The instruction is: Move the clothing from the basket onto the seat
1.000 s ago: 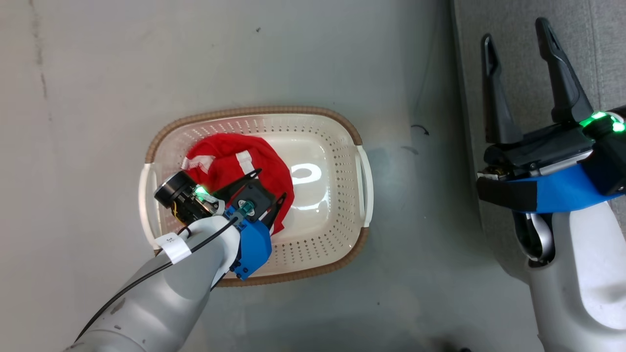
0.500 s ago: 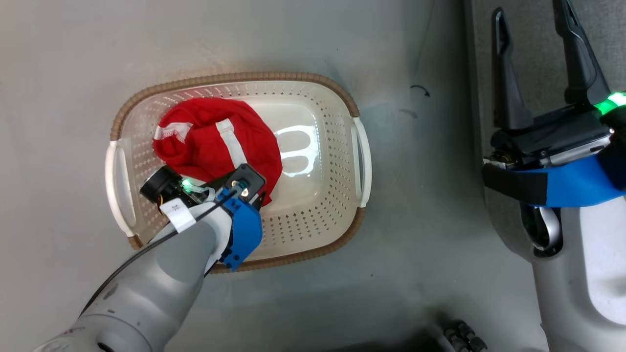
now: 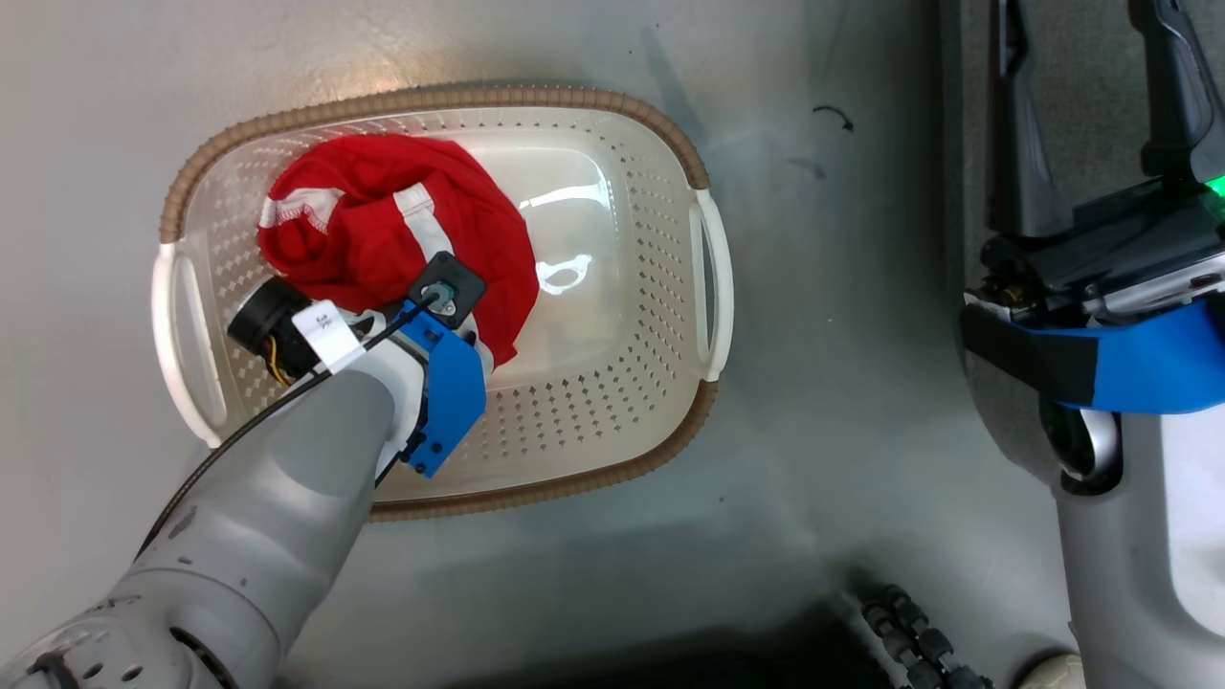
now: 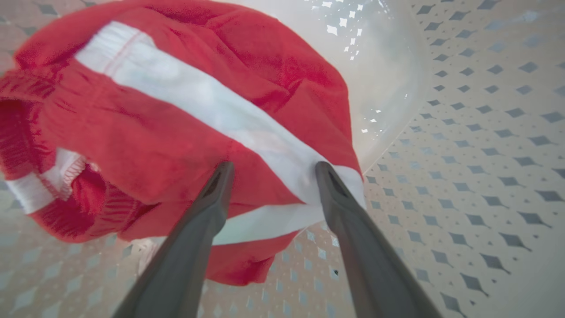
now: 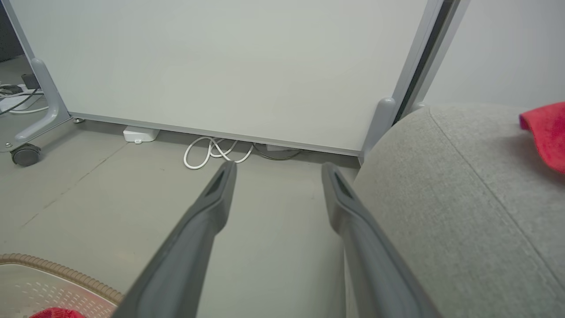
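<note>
- Far left, our left gripper [image 4: 273,174] is down inside the small cream-white perforated plastic basket with the brown rim band [image 3: 612,100].
- Its two dark fingers are spread wide, straddling the crumpled red garment with white stripe trim [image 3: 373,220]. Nothing is pinched yet, and we can't tell whether the tips touch the cloth.
- That garment sits bunched in the basket's left half, while the right half shows bare glossy plastic.
- Our call for a clean grab: sink the tips into the thick fold by the white stripe and close on a good bunch. Then lift straight up so trailing cloth clears the rim.
- Moving right, our right gripper [image 5: 277,168] hovers with its fingers apart, holding nothing, just beside the large light-grey fabric seat [image 5: 441,185].
- Far right, a second red cloth [image 5: 545,132] already lies on that seat, so this looks like the last piece.
</note>
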{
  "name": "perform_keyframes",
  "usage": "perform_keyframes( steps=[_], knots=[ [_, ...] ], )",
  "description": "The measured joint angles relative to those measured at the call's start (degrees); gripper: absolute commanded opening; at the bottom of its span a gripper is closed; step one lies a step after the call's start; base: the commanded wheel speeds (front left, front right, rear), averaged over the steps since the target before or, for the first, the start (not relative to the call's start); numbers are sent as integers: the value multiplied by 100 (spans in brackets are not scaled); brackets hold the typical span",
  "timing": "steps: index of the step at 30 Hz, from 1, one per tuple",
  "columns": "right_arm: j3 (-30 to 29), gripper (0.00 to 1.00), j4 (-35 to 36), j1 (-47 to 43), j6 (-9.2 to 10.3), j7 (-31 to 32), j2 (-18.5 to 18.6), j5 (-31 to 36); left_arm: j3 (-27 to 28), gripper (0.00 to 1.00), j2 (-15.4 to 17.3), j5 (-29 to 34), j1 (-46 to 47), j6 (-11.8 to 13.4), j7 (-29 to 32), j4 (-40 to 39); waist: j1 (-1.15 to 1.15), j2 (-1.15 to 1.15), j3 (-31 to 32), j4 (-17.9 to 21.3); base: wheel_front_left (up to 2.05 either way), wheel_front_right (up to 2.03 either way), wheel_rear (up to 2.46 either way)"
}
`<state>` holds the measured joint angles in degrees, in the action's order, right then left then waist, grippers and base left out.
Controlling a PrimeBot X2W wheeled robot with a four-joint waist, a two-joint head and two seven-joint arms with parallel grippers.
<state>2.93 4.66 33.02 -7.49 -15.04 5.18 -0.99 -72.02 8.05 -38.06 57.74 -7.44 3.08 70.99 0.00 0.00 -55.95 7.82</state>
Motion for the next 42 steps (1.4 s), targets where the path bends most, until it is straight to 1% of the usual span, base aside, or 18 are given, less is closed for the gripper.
perform_keyframes(
  steps=[8, 10, 16, 21, 22, 23, 24, 31, 42],
  knots=[
    [-30, 100, 290, -5, 0, -1, -12, 102, -46, 100, -60, 77, 232, 1, 283, 172, 0, 0, -314, 9, 0, 0, 0],
    [-27, 100, 387, -13, 0, 0, -22, 115, -10, 100, -71, 15, 247, 1, 334, 201, 0, 0, -389, 16, 0, 0, 0],
    [-52, 100, 700, -76, 0, -1, -59, 148, 112, 100, -188, -152, 303, 11, 207, 234, 0, 0, -566, 28, 0, 0, 0],
    [-48, 100, 832, -140, 0, 0, -89, 189, 92, 100, -231, -119, 356, 62, 129, 253, 0, 0, -641, 38, 0, 0, 0],
    [-46, 100, 856, -147, 0, -1, -91, 194, 79, 98, -236, -97, 360, 76, 168, 256, 0, 0, -649, 40, 0, 0, 0],
    [-40, 100, 877, -152, 0, 0, -94, 204, 69, 39, -241, -51, 365, 85, 216, 259, 0, 0, -656, 41, 0, 0, 0],
    [-34, 100, 896, -157, 0, -1, -99, 207, 63, 0, -242, -24, 371, 109, 214, 261, 0, 0, -662, 40, 0, 0, 0],
    [-27, 100, 953, -160, 0, 0, -108, 237, 20, 0, -248, 82, 414, 158, 22, 271, 0, 0, -617, 30, 0, 0, 0],
    [-86, 100, 833, -143, 0, 0, -102, 199, -16, 0, -377, 126, 457, 85, -711, 276, 0, 0, -264, -91, 0, 0, 0]
  ],
)
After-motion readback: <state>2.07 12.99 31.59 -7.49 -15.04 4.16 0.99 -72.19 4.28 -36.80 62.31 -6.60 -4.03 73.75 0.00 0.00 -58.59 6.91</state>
